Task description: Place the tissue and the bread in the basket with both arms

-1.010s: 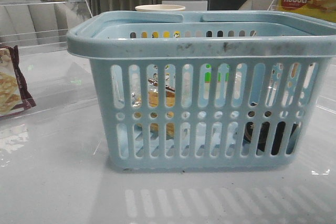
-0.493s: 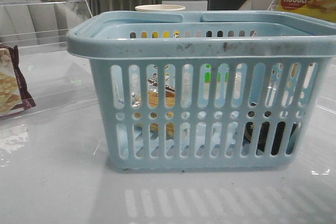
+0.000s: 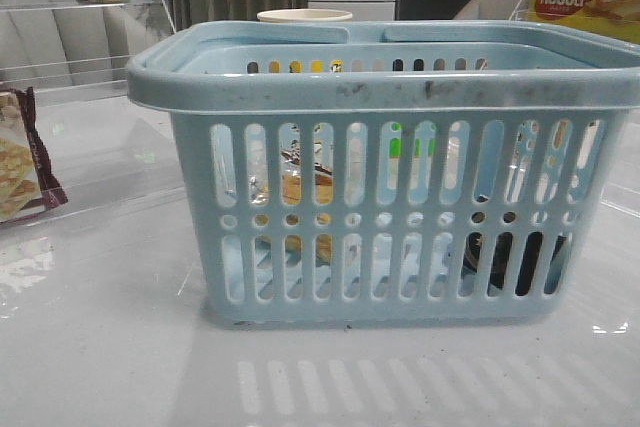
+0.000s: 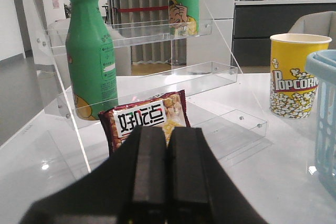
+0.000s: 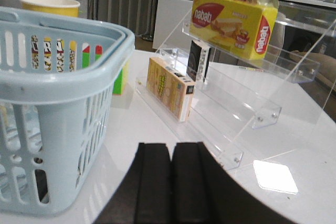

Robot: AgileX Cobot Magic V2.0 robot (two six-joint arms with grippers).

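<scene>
- On my front camera the basket [image 3: 385,172] fills most of the picture, sitting upright on the white table [image 3: 100,347]; neither arm shows there.
- Through its slots I can make out the bread [image 3: 292,192] inside toward the basket's left half, and the tissue [image 3: 515,262] as a dark shape low on the floor in the right half. My right wrist camera shows part of that dark shape too.
- My left wrist camera shows the left gripper [image 4: 158,174] with its two dark fingers pressed flat together and nothing between them, clenched on air.
- Straight beyond those fingers lies a maroon-edged snack bag [image 4: 147,121], leaning against a clear shelf [image 4: 157,51] that carries a green bottle [image 4: 89,51]. The front camera catches only the bag's edge.
- A yellow popcorn cup [image 4: 292,74] stands farther off, and a sliver of the basket's rim sits just beside it.
- My right wrist camera shows the right gripper [image 5: 170,182], fingers likewise closed tight and empty.
- The basket wall stands near those fingers on one side; a second clear shelf [image 5: 252,98] stands on the other, holding a yellow wafer box [image 5: 233,22] and a small tan box [image 5: 169,88].
</scene>
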